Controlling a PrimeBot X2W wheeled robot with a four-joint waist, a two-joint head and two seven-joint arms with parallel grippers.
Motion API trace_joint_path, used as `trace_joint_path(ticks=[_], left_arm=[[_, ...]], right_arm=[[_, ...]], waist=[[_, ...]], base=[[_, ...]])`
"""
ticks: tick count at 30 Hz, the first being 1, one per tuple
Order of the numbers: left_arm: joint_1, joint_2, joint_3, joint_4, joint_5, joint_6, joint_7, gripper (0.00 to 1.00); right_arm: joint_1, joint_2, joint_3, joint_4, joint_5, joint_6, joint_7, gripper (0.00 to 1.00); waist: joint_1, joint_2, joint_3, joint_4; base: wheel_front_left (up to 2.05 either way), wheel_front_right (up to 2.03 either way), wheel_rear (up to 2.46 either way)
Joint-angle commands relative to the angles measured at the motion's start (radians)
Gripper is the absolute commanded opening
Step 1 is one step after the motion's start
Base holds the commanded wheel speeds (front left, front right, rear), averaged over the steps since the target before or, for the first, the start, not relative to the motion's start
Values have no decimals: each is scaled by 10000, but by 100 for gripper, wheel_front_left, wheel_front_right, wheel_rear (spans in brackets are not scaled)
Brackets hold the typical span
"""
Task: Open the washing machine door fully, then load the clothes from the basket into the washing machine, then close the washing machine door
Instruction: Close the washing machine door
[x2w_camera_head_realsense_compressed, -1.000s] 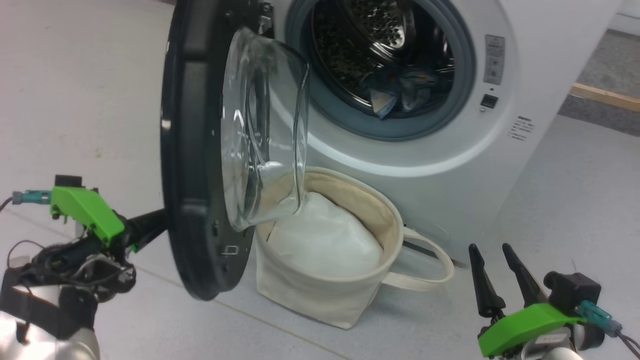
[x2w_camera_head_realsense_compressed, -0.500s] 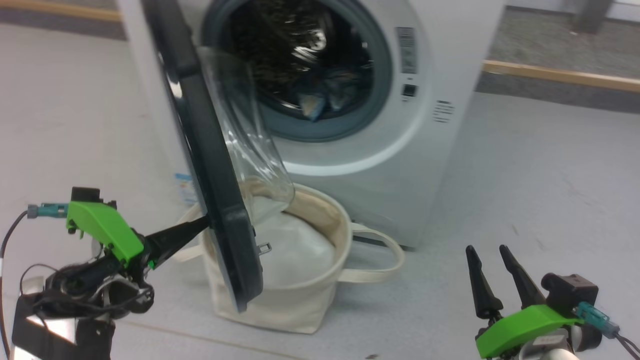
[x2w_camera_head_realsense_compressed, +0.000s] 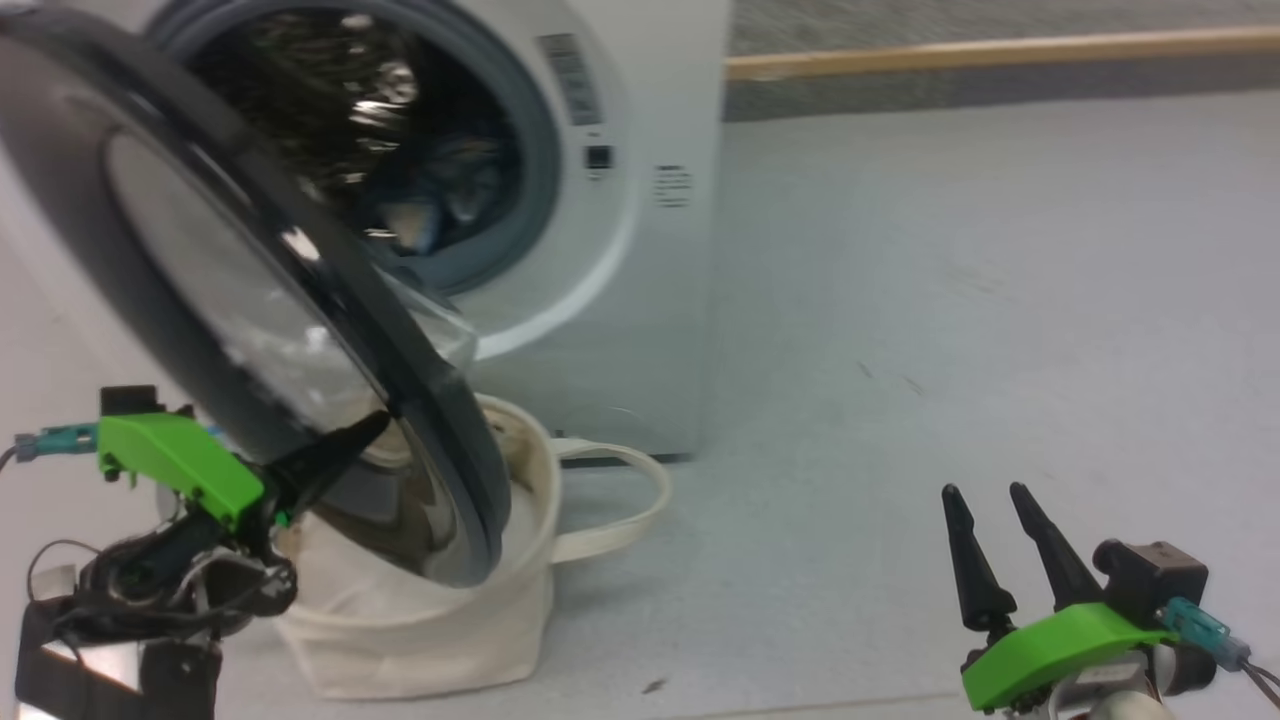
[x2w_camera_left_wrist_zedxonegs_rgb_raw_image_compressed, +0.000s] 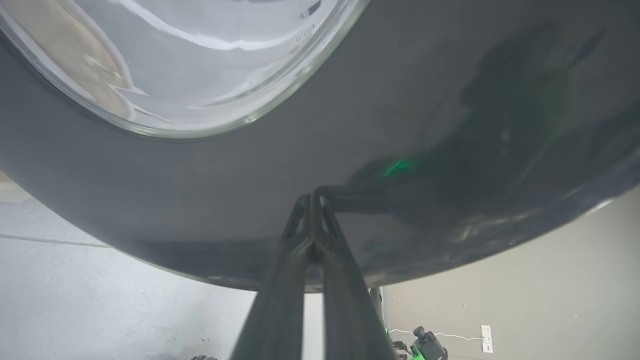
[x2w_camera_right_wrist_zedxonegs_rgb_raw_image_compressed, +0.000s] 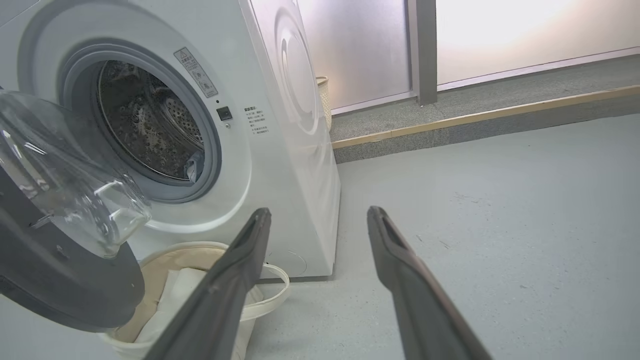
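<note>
The left gripper (x2w_camera_head_realsense_compressed: 372, 424), jaws together, presses its tips on the outer black rim of the washing machine door (x2w_camera_head_realsense_compressed: 200, 290). The door hangs half-swung over the basket (x2w_camera_head_realsense_compressed: 420, 620) on the floor. The right gripper (x2w_camera_head_realsense_compressed: 985, 495), jaws apart, hovers well away from both.

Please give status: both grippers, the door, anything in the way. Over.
Left gripper shut, tips against outer face of washing machine door. Right gripper open, empty. Door partly open, clothes in drum. Basket below door's lower edge.
</note>
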Motion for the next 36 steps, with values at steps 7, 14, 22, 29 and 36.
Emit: trace_joint_path(ticks=[7, 14, 22, 29, 36], left_arm=[[-1039, 547, 786, 318, -173, -311, -630, 0], [-1420, 705, 958, 1008, -201, -687, -1057, 0], [-1501, 707, 791, 1536, -68, -1080, -1255, 0], [-1123, 755, 474, 1732, 452, -1578, -1754, 100], [-987, 796, 398, 1793, 546, -1891, -2072, 100]], right_arm=[[-616, -138, 96, -368, -132, 6, -124, 100], [-684, -146, -3, -383, -150, 6, -124, 100], [-679, -136, 58, -398, -125, 6, -124, 100], [-665, -182, 130, -396, -60, 6, -124, 100], [-677, -218, 184, -374, -39, 6, -124, 100]], waist=[[0, -1, 419, -1620], [0, -1, 515, -1979], [0, -1, 338, -1278], [0, -1, 162, -146], [0, -1, 79, 814]], base=[[0, 0, 0], [0, 0, 0], [0, 0, 0], [0, 0, 0], [0, 0, 0]])
